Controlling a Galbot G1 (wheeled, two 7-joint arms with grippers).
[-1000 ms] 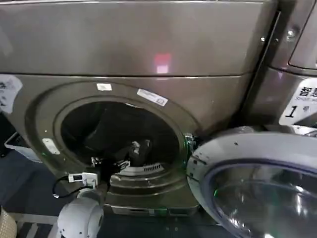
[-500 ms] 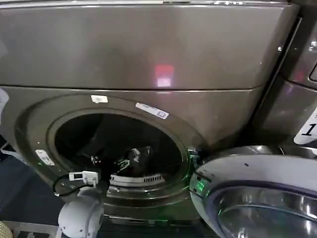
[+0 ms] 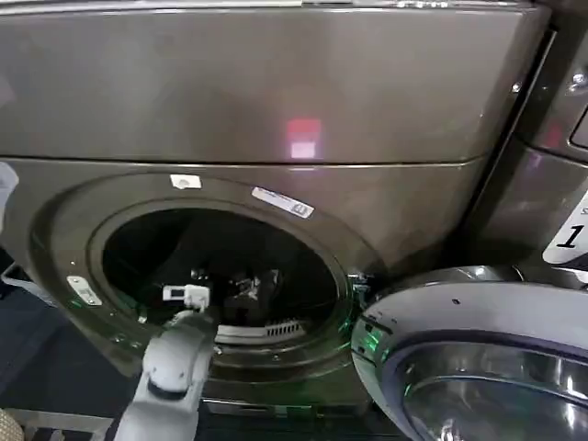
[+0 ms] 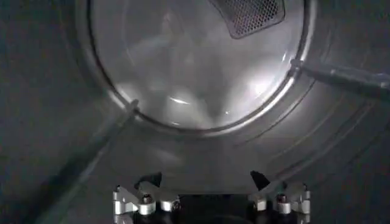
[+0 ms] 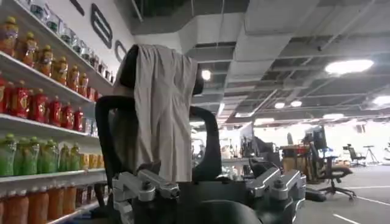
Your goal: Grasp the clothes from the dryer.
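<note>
Darkness inside the dryer [image 3: 276, 110] hides most of the clothes [image 3: 250, 287], a small dim bundle low in the drum, just behind the port's lower rim. The left pincer [image 4: 210, 196] reaches in through the port, its fingers [image 4: 145, 196] spread wide and empty before the shiny drum wall. The right pincer [image 5: 207, 185], also open, points away from the dryer at a cloth-draped chair [image 5: 159, 115].
</note>
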